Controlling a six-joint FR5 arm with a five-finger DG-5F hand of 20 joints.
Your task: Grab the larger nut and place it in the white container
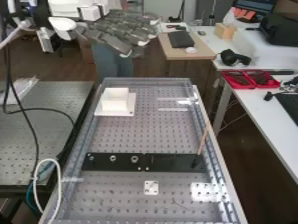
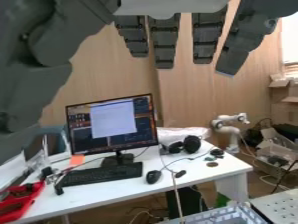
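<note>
The hand (image 1: pixel 125 33) is hanging with straight fingers apart, while the larger nut (image 1: pixel 113 158) is sitting on the bar (image 1: pixel 174 162) between the smaller nut (image 1: pixel 91 158) and bearing (image 1: pixel 134 159), a stick (image 1: pixel 203 140) is slanting by its right end, and the container (image 1: pixel 116 102) is standing beyond.

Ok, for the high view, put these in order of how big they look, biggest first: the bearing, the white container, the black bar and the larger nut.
1. Black bar
2. White container
3. Larger nut and bearing: too alike to rank
</note>
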